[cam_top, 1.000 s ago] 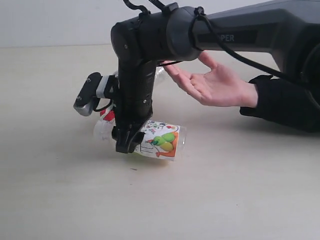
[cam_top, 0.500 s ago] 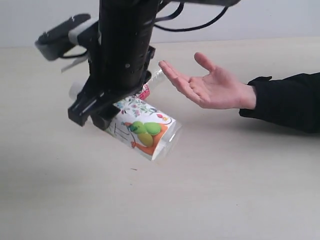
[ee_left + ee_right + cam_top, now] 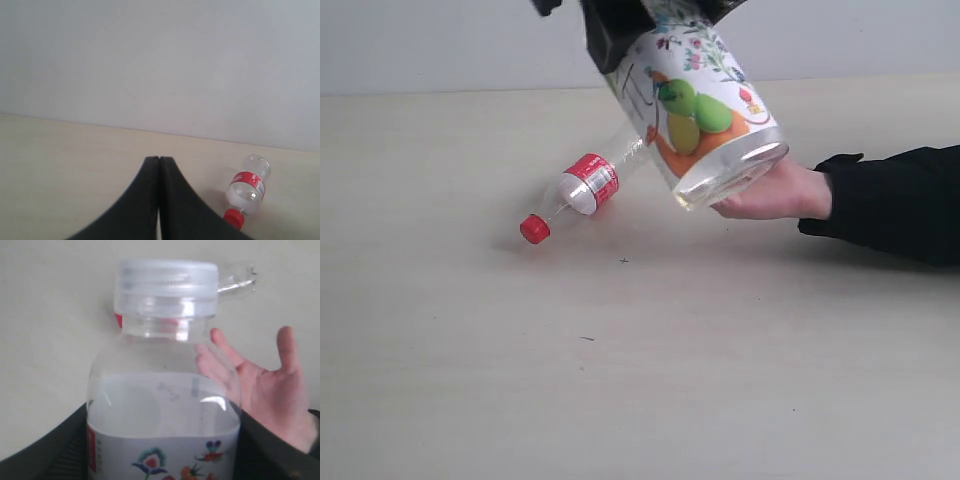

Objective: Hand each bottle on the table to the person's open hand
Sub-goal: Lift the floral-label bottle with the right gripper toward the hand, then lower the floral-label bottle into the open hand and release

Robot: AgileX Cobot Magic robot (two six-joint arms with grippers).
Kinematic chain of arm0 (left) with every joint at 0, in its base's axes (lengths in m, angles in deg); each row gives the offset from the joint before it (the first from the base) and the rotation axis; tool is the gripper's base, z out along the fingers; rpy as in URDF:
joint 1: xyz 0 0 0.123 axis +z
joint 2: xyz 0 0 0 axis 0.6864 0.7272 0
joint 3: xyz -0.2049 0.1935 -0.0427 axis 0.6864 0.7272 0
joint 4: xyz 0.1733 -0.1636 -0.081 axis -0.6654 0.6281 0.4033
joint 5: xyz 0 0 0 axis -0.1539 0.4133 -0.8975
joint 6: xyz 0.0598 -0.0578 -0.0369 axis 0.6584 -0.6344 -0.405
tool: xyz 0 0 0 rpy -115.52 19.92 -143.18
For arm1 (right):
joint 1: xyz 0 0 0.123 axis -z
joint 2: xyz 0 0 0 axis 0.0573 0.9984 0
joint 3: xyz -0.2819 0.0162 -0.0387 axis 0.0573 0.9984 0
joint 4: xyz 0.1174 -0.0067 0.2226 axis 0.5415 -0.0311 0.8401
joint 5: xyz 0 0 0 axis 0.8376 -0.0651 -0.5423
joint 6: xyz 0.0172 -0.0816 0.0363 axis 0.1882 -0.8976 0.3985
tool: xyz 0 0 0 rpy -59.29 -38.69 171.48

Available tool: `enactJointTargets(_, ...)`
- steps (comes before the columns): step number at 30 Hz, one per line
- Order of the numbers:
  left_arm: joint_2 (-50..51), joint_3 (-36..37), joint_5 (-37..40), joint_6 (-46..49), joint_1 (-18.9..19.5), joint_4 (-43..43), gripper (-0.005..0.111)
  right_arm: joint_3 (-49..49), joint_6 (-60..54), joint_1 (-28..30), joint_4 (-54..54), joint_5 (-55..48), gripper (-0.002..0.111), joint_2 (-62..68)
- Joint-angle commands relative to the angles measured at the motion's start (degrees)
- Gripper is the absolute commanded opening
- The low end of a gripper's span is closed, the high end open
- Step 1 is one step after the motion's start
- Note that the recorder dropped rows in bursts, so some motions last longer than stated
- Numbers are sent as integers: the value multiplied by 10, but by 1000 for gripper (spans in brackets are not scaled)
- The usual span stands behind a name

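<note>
My right gripper (image 3: 660,20) is shut on the clear bottle with the white-orange illustrated label (image 3: 705,110), held high above the table (image 3: 620,380) and tilted, base toward the camera. In the right wrist view its white cap (image 3: 165,282) points away, with dark fingers (image 3: 45,455) on both sides of the bottle. The person's open hand (image 3: 272,390) lies just beyond it, mostly hidden in the exterior view (image 3: 770,195). A clear bottle with red label and cap (image 3: 585,185) lies on its side on the table. My left gripper (image 3: 159,160) is shut and empty, with that bottle (image 3: 246,189) beside it.
The person's black sleeve (image 3: 890,205) rests on the table at the right. A pale wall (image 3: 160,65) rises behind the table's far edge.
The right gripper has lifted the illustrated bottle off the table and carried it up and right to the hand. The red-label bottle behind is now uncovered.
</note>
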Motion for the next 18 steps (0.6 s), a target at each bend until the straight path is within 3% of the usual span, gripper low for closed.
enactJointTargets(1, -4, -1, 1, 2, 2, -1, 0, -3, 32, 37, -10, -1, 0, 10)
enactJointTargets(9, -4, -1, 1, 2, 2, -1, 0, -3, 19, 109, -24, -1, 0, 42)
enactJointTargets(18, -4, -1, 1, 2, 2, -1, 0, 47, 16, 153, -58, -1, 0, 87)
